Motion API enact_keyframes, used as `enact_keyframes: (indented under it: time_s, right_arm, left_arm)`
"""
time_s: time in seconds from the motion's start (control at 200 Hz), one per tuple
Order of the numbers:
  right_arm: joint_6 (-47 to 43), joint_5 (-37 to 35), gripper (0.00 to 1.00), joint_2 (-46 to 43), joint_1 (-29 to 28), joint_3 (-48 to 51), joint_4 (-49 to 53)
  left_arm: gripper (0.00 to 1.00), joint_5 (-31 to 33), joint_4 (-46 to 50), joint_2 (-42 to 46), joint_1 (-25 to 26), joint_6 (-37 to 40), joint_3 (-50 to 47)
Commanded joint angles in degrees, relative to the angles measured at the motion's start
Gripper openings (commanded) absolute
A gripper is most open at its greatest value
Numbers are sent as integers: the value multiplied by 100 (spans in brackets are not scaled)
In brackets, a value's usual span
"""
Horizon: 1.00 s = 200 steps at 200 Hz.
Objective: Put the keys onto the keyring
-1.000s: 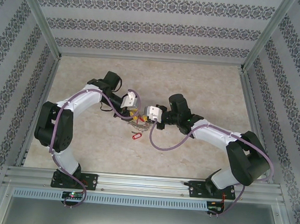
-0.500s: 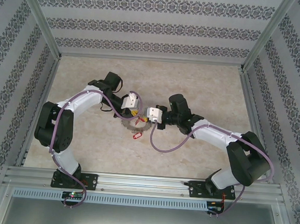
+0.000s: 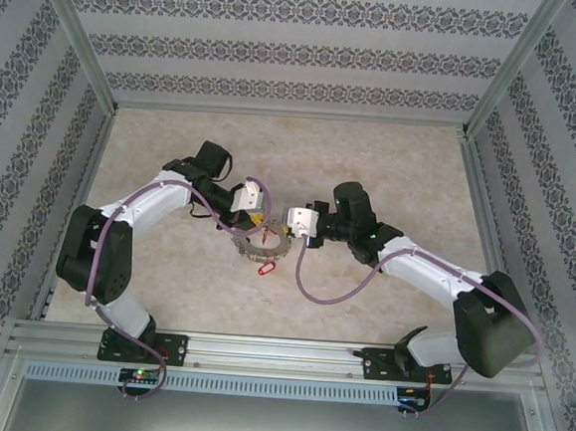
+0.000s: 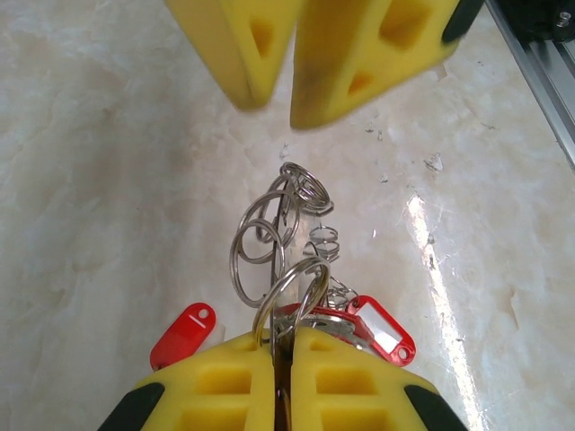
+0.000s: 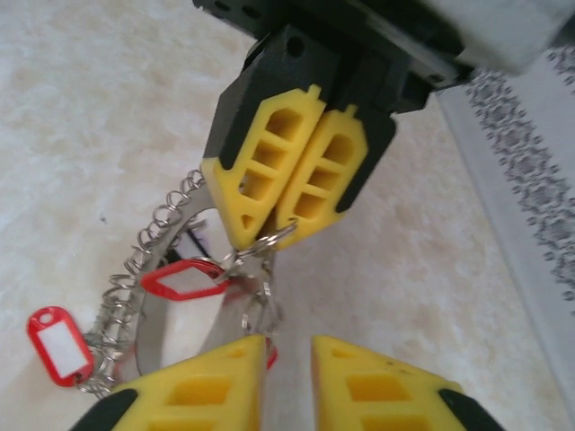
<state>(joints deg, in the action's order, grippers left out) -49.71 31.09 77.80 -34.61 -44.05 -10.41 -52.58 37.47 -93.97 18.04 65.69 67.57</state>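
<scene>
With left gripper [image 4: 283, 343] clenched on the split ring [image 5: 278, 236] beside the keyring [image 5: 144, 238], bring the parted, empty right gripper [image 5: 287, 350] squarely onto that ring's wire.

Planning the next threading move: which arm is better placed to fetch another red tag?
Right: the right gripper stands open and empty, while the left gripper is shut on the keyring and would have to let it go.

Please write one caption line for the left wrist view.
Left claw pinches the keyring, red keys beside it, right claw opposite.
</scene>
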Motion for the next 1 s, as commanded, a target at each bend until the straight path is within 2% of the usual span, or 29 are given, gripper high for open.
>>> enact_keyframes:
  time_s: [0.0, 0.2, 0.455, 0.595, 0.724, 0.994]
  right_arm:
    - [-102, -103, 26, -278, 49, 124, 91]
    - [-348, -368, 33, -399, 51, 99, 275]
    - [-777, -669, 32, -297, 42, -91, 396]
    - [-989, -532, 32, -248, 51, -164, 413]
    - [-1056, -354, 37, -217, 7, -175, 473]
    - [-1094, -402, 39, -221, -373, -219, 556]
  left_arm:
    - [0, -63, -35, 287, 41, -70, -60]
    - [0, 106, -9, 466, 117, 15, -108]
    - [0, 357, 86, 745, 338, 472, -268]
    - [0, 341, -117, 993, 386, 543, -419]
    - [0, 396, -193, 1160, 415, 589, -469]
    - [0, 442, -387, 1432, 490, 619, -523]
